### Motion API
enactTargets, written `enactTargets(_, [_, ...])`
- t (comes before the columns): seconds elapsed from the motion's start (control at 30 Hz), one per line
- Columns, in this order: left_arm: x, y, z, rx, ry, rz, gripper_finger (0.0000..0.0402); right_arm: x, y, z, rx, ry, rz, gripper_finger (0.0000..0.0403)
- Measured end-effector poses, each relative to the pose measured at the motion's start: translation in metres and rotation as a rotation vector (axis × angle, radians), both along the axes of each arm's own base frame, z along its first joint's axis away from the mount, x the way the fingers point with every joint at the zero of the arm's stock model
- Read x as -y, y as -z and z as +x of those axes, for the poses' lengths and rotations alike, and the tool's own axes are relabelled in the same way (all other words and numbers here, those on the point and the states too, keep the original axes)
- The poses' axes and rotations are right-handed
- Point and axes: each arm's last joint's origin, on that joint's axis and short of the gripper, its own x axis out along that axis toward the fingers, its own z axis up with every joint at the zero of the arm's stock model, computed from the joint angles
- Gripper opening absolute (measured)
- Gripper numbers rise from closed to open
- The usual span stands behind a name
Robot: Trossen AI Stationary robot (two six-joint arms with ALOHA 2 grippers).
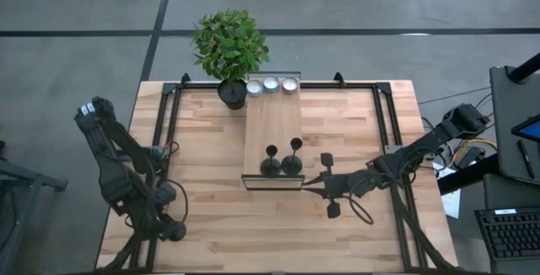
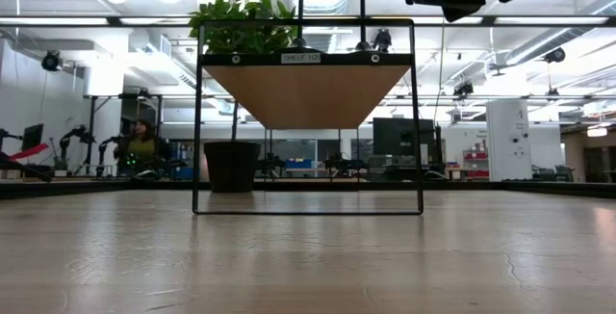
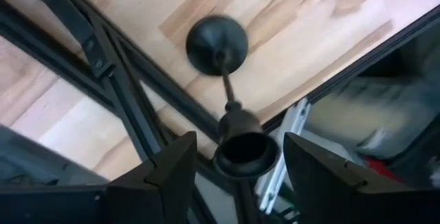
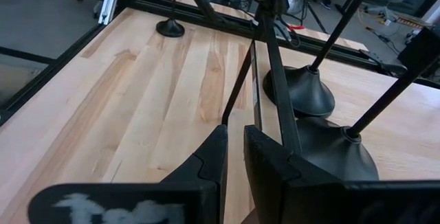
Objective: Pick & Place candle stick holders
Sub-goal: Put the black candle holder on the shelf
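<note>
we see three black candle stick holders. the first holder and the second holder stand side by side on the wooden shelf, near its front edge. the third holder stands upright on the surface, close to the black frame by the left arm.

the left pincer hangs right over that third holder. its fingers are about half open, one on each side of the little cup top, and they do not touch it. it holds nothing.

the right pincer is high up by the front of the shelf, near the two holders there. its fingers are almost pressed together, with nothing between them.

we think the third holder is the one to pick now. it looks hard and stiff — it will not bend or squash. the round base seems to be the heavy part, so the holder should hang straight when it is lifted from up high. the stem is thin and smooth and could slip or turn. the best place to grab, we guess, is just under the cup, where the stem gets fatter — the cup can then catch on the fingers. a bump on the cup could tip it over.
</note>
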Motion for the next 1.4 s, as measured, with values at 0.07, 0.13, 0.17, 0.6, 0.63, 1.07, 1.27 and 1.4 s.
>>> enactTargets(0.07, [0.0033, 0.0023, 0.0014, -0.011, 0.016, -0.001, 0.0213, 0.0, 0.0003, 0.0, -0.001, 0.0, -0.001, 0.0043])
enactTargets(0.13, [0.0058, 0.0041, 0.003, -0.01, 0.025, 0.001, 0.0213, 0.0, 0.0, 0.0, 0.001, -0.001, -0.001, 0.0043])
enactTargets(0.17, [0.0067, 0.0048, 0.0037, -0.01, 0.03, 0.001, 0.0213, 0.0, 0.0001, 0.0, 0.001, -0.001, -0.002, 0.0043])
enactTargets(0.6, [0.0085, 0.0066, 0.0041, -0.02, 0.075, -0.002, 0.0173, -0.0001, -0.0004, 0.0001, 0.006, -0.003, -0.007, 0.0043])
enactTargets(0.63, [0.0086, 0.0066, 0.0042, -0.019, 0.077, -0.002, 0.0165, -0.0001, -0.0003, 0.0001, 0.006, -0.004, -0.007, 0.0043])
enactTargets(1.07, [0.0079, 0.0064, 0.0038, -0.009, 0.104, 0.003, 0.013, -0.0001, -0.0003, 0.0001, 0.006, -0.003, -0.007, 0.0043])
enactTargets(1.27, [0.0057, 0.0054, 0.0038, 0.022, 0.114, 0.022, 0.013, -0.0001, -0.0003, 0.0001, 0.006, -0.003, -0.007, 0.0043])
enactTargets(1.4, [0.003, 0.0044, 0.0033, 0.044, 0.125, 0.036, 0.013, -0.0001, -0.0004, 0.0001, 0.006, -0.003, -0.007, 0.0043])
